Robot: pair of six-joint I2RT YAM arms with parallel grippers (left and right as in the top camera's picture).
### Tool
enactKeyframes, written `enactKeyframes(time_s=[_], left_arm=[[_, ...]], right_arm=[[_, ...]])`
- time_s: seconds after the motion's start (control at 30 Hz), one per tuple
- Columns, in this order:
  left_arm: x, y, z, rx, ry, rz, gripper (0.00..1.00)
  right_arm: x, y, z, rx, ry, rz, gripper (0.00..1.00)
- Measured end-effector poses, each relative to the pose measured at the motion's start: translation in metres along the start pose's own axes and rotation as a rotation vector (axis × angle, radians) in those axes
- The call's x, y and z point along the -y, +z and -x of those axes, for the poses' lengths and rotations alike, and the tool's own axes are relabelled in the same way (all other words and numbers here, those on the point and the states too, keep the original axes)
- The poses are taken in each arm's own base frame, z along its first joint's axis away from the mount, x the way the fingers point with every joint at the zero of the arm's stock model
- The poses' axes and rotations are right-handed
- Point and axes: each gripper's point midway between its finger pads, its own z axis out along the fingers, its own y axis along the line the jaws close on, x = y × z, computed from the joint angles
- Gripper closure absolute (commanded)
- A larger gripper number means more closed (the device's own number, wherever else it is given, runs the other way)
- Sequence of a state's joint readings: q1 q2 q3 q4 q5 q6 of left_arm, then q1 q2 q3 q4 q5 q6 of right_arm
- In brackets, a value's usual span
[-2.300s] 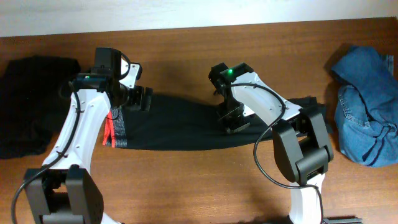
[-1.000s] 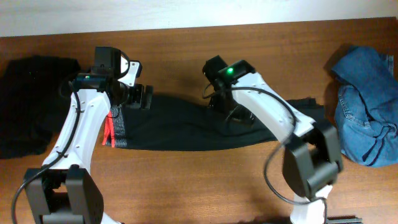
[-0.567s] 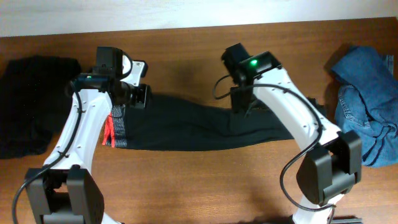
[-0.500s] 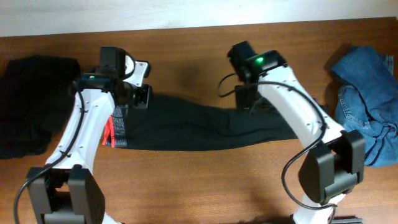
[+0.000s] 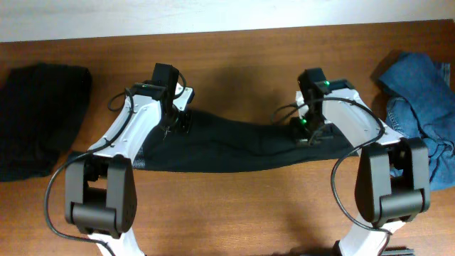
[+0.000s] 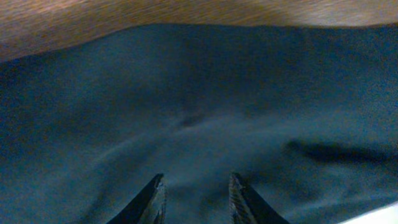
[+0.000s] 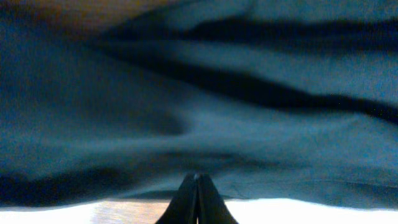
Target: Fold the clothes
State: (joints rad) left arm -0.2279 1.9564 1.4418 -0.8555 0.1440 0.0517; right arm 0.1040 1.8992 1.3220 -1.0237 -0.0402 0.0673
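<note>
The clothes (image 5: 234,146), long black trousers, lie stretched left to right across the middle of the table. A bit of the grey waistband shows at the left end. My left gripper (image 5: 175,122) sits on their left upper part. In the left wrist view its fingers (image 6: 196,177) stand a little apart with dark cloth (image 6: 199,93) lying beneath them, creases running to the tips. My right gripper (image 5: 311,134) is on the right part of the trousers. In the right wrist view its tips (image 7: 196,176) are pressed together on a thin fold of the cloth (image 7: 186,93), near the fabric's edge.
A black garment (image 5: 35,121) lies heaped at the far left of the wooden table (image 5: 227,206). A blue denim garment (image 5: 419,121) is piled at the far right, close to my right arm. Bare wood runs along the front and back of the trousers.
The left gripper has partly closed from wide open. The left one moved right and toward the front, the right one moved right along the trousers. The red stripes of the waistband no longer show.
</note>
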Motion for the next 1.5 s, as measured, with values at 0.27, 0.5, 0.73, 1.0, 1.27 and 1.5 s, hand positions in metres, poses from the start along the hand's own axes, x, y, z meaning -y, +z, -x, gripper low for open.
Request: enactKeyframes(time_s=[0.27,0.5,0.73,1.0,1.27,1.5], left_arm=[[-0.029,0.005,-0.003,-0.020,-0.036,0.135,0.67],[-0.050,0.019,-0.013,-0.068,-0.072,0.179,0.68],[-0.065,0.037,-0.026,-0.131,-0.107,0.185,0.69],[-0.097,0.030,-0.039,-0.156,-0.193,0.200,0.69],[-0.118,0.026,-0.044,-0.153,-0.250,0.205,0.71],[-0.118,0.024,-0.043,-0.163,-0.252,0.205,0.68]], right_arm=[[0.047,0.015,0.001,0.028,0.098,-0.022,0.96],[0.070,0.020,0.010,0.083,0.113,-0.040,0.96],[0.075,0.028,0.015,0.118,0.057,-0.064,0.96],[0.083,0.032,0.022,0.136,0.042,-0.109,0.96],[0.092,0.030,0.037,0.200,0.056,-0.120,0.88],[0.096,0.028,0.051,0.253,0.062,-0.140,0.54]])
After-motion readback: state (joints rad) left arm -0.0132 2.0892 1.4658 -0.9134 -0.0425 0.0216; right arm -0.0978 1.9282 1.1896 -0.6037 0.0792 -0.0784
